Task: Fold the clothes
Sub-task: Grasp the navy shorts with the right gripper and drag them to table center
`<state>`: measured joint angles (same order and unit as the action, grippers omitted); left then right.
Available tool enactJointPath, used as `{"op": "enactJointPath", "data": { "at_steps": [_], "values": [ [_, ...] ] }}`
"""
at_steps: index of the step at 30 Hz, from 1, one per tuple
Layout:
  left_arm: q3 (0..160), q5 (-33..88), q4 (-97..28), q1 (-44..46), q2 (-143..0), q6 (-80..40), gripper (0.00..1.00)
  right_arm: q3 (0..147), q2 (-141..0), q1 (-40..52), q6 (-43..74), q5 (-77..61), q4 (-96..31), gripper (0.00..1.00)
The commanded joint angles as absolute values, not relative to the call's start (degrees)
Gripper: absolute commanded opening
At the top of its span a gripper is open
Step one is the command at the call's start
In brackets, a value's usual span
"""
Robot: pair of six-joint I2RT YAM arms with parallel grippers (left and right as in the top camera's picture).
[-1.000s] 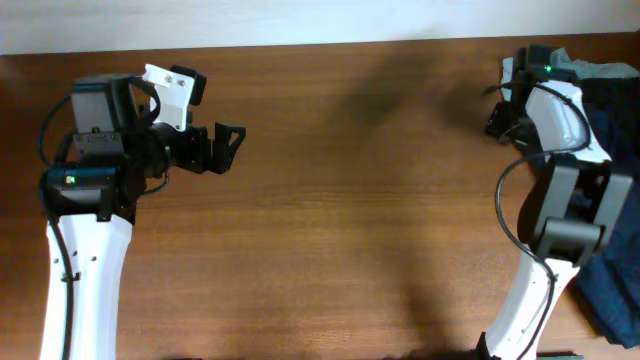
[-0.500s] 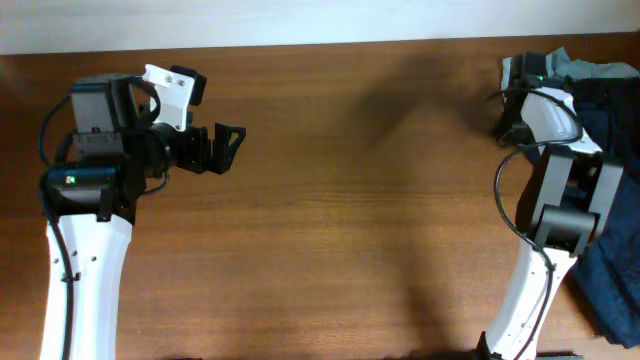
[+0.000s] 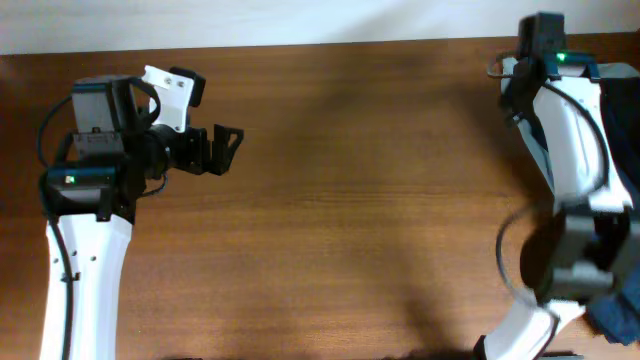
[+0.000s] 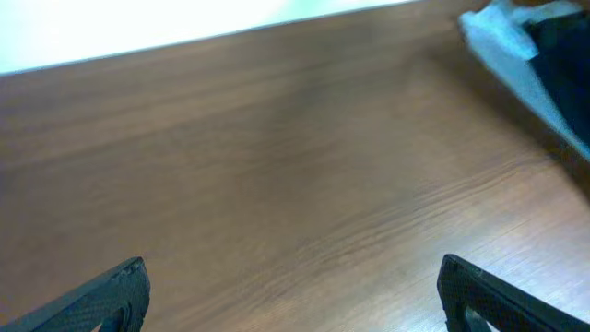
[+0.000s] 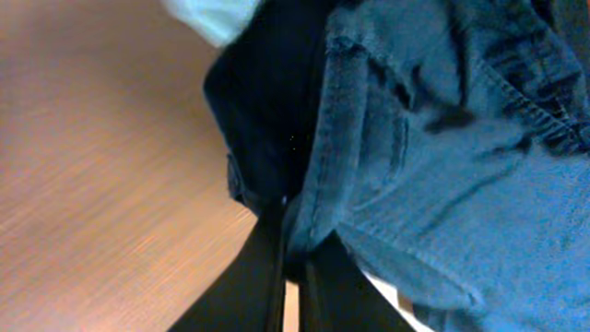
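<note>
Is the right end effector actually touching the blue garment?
Touching. The right wrist view shows the right end effector shut on the seamed edge of the blue garment, with the fabric pinched between its fingers.

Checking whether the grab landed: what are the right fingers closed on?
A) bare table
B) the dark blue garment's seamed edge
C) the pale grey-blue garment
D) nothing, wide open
B: in the right wrist view the right fingers pinch together on the seamed edge of the dark blue garment.
</note>
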<state>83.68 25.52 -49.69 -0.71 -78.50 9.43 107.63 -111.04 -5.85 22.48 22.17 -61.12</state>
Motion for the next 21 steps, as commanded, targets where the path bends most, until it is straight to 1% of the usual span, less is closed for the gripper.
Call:
{"op": "enactJointPath", "data": {
  "at_steps": [1,4,5,7,8,10,13,16,21],
  "values": [
    [88.79,19.33,-51.7,-0.54,-78.5,10.33,0.99,108.81,-104.18,2.11,22.13,7.62,-62.22,0.04],
    [93.71,17.19,-52.97,-0.54,-78.19,10.28,0.99,108.79,-104.12,9.67,21.45,-0.19,-62.72,0.04],
    [95.53,16.6,-53.34,-0.54,-78.11,10.28,0.99,108.77,-104.53,11.55,21.43,-0.78,-62.85,0.04],
    [100.14,14.98,-54.98,-0.54,-78.08,10.31,0.99,108.64,-106.54,19.64,21.45,-1.1,-62.83,0.04],
    [101.41,14.46,-55.66,-0.54,-78.08,10.28,0.99,108.64,-106.8,20.62,21.45,-1.1,-62.83,0.04],
    [104.42,13.17,-58.11,-0.54,-78.08,10.31,0.99,108.64,-108.27,27.46,21.28,-1.04,-62.35,0.04],
    [105.45,10.24,-60.03,-0.54,-77.76,10.0,0.99,108.64,-108.55,34.79,18.81,-0.89,-59.27,0.04],
    [105.47,8.56,-60.07,-0.54,-77.65,9.87,0.99,108.64,-109.27,40.16,18.9,-1.13,-57.19,0.04],
    [105.47,7.42,-60.03,-0.54,-77.65,9.91,0.99,108.64,-116.29,51.22,21.45,-1.39,-55.44,0.04]
  ]
}}
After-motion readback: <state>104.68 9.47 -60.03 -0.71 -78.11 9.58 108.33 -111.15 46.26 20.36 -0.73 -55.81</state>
